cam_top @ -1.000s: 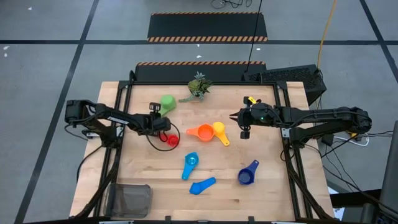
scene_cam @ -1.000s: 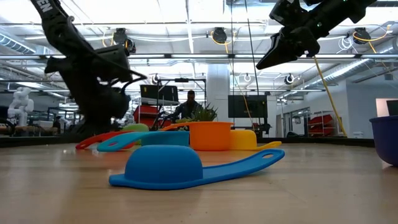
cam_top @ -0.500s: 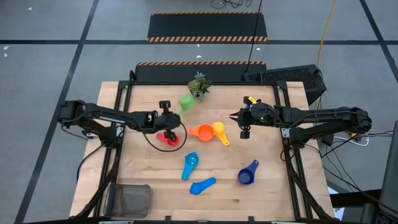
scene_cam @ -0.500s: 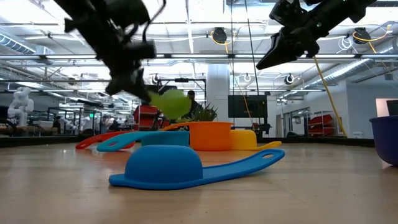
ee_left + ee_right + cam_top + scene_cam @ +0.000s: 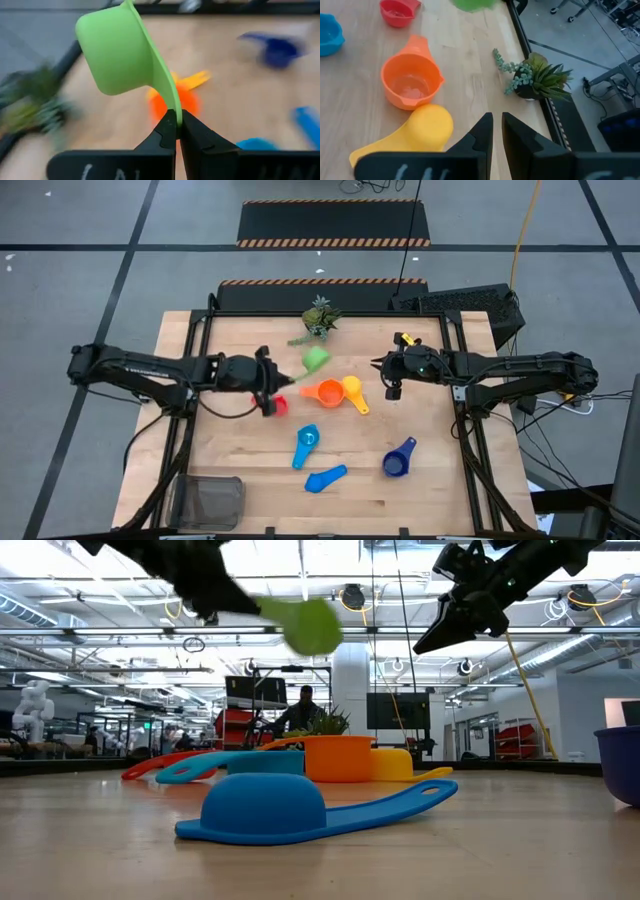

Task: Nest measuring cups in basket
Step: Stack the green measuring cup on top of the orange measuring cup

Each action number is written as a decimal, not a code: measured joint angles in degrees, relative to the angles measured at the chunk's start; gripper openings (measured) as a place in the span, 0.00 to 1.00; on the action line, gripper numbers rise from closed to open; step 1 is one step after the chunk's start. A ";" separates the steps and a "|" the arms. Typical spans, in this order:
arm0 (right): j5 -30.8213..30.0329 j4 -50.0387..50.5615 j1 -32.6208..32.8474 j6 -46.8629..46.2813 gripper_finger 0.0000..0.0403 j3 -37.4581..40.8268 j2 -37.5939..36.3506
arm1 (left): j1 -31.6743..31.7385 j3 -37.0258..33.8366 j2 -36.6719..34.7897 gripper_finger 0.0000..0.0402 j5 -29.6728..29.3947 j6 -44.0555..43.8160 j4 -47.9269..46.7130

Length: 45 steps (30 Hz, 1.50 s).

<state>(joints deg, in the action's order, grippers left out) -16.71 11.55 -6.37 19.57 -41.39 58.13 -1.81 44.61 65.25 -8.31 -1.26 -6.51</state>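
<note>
Left tool [image 5: 272, 379], seen from above, pinches the handle of the green measuring cup [image 5: 316, 359] and carries it in the air over the middle of the tabletop [image 5: 425, 480], bowl pointing away from the left edge toward the orange cup [image 5: 328, 392] and yellow cup [image 5: 351, 388]; the basket [image 5: 208, 501] lies the opposite way, at the near left corner, but the coming move probably takes the green cup to the orange cup, to nest it there. The right tool [image 5: 392, 377] hangs near the yellow cup with its fingers almost together, gripping nothing. From table height, the green measuring cup [image 5: 311, 625] rides well above the wooden surface, with the blue cup [image 5: 266, 809] lying upside down in front and a person [image 5: 304, 705] in the workshop room behind. The left wrist view shows the fingers [image 5: 167, 131] clenched on the handle's edge, the cup [image 5: 120, 55] tilted. The right wrist view shows the plant [image 5: 536, 76] by the far edge, the red cup [image 5: 398, 11] beyond the orange one.
</note>
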 joint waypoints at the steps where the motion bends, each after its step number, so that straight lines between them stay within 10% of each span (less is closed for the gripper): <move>1: 0.00 0.27 0.00 0.02 0.09 0.00 -0.19 | -0.34 -0.46 0.03 0.01 2.27 -0.06 2.40; 18: 0.13 8.48 0.00 -3.56 0.09 0.00 -14.19 | 1.88 -20.87 4.94 0.02 18.92 -28.94 47.70; 45: 0.48 10.12 0.09 -3.93 0.08 0.02 -14.26 | 11.12 -20.76 19.08 0.02 30.81 -50.90 54.92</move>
<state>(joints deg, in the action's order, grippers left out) -16.23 21.67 -6.28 15.64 -41.36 43.88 9.31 23.86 84.33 22.50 -52.16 48.41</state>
